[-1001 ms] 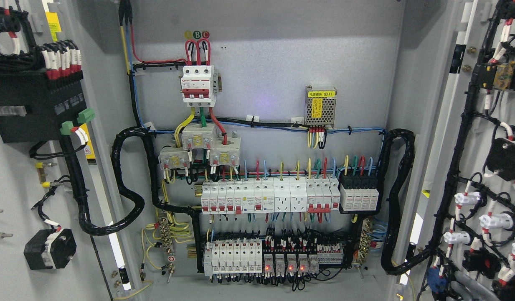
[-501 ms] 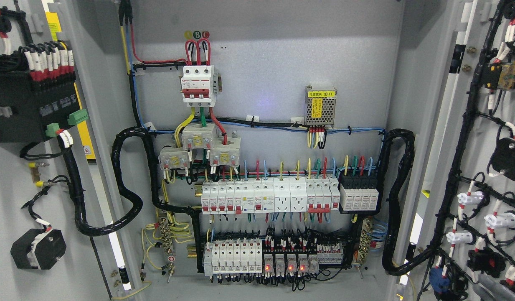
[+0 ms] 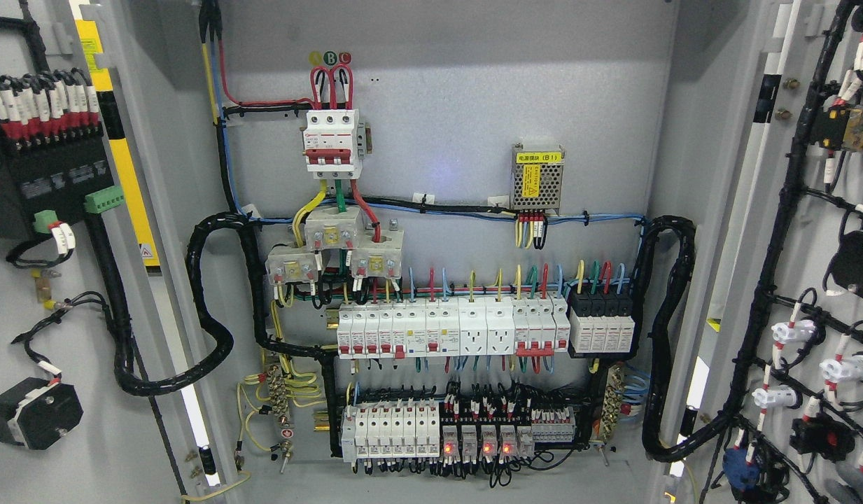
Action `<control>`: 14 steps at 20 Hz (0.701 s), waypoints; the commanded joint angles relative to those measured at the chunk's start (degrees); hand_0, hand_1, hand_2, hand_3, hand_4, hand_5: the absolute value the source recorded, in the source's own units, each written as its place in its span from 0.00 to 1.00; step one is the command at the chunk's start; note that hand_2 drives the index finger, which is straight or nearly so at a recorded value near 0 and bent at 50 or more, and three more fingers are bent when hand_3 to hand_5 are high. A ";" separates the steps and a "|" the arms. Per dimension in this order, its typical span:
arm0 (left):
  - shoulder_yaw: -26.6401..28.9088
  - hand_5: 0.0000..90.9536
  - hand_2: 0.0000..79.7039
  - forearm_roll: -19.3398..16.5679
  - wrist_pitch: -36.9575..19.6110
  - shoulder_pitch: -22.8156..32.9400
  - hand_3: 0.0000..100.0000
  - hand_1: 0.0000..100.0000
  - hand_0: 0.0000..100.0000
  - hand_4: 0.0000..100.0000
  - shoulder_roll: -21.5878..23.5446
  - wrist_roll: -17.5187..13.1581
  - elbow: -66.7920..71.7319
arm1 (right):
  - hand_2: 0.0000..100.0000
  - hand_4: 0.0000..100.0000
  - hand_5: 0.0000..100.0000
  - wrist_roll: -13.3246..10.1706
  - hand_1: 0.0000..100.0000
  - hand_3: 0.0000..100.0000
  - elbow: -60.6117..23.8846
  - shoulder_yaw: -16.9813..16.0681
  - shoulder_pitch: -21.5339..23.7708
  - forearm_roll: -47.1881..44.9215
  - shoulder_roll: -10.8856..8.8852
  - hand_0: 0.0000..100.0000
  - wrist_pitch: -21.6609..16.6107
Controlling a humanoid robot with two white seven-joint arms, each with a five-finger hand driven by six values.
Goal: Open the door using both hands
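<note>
A grey electrical cabinet stands open in front of me. Its left door [image 3: 25, 294] is swung out at the picture's left, showing its inner face with a black module and wiring. Its right door [image 3: 816, 280] is swung out at the right, with black cable looms and white and black parts on its inner face. Only a bit of my right gripper shows, at the bottom right corner of the head view.
Inside the cabinet a back panel [image 3: 438, 105] carries a red and white main breaker [image 3: 331, 140], a small power supply [image 3: 537, 177], two rows of white breakers [image 3: 445, 332] and relays with red lights [image 3: 476, 446]. Thick black conduits [image 3: 214, 308] loop to each door.
The left door has swung further outward to the left, its black module and wiring sliding toward the picture's edge. The right door has swung slightly further to the right.
</note>
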 commanded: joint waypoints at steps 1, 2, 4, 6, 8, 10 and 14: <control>4.64 0.00 0.00 2.53 3.45 -3.77 0.00 0.00 0.00 0.00 7.79 0.00 8.46 | 0.00 0.00 0.00 0.45 0.01 0.00 0.34 -2.38 0.45 -0.49 0.39 0.22 0.18; 4.73 0.00 0.00 2.62 4.07 -4.56 0.00 0.00 0.00 0.00 8.32 0.00 9.08 | 0.00 0.00 0.00 0.45 0.01 0.00 0.34 -2.47 0.45 -0.49 0.39 0.22 0.18; 4.73 0.00 0.00 3.32 4.34 -5.19 0.00 0.00 0.00 0.00 9.29 0.00 10.40 | 0.00 0.00 0.00 0.72 0.01 0.00 0.69 -2.47 0.45 -0.49 0.57 0.22 0.18; 4.73 0.00 0.00 4.11 4.51 -5.27 0.00 0.00 0.00 0.00 10.95 0.00 11.80 | 0.00 0.00 0.00 0.72 0.01 0.00 0.78 -2.55 0.54 -1.63 0.92 0.22 0.18; 4.64 0.00 0.00 4.20 4.52 -6.06 0.00 0.00 0.00 0.00 11.58 0.00 13.21 | 0.00 0.00 0.00 0.72 0.01 0.00 0.78 -2.90 0.63 -3.56 0.92 0.22 0.35; 4.55 0.00 0.00 4.20 4.52 -6.50 0.00 0.00 0.00 0.00 12.10 0.00 14.09 | 0.00 0.00 0.00 0.72 0.01 0.00 0.78 -4.04 1.50 -3.75 0.83 0.22 0.26; 4.64 0.00 0.00 4.29 4.60 -6.42 0.00 0.00 0.00 0.00 14.30 0.00 14.88 | 0.00 0.00 0.00 0.72 0.01 0.00 0.87 -5.01 2.03 -4.01 1.01 0.22 0.18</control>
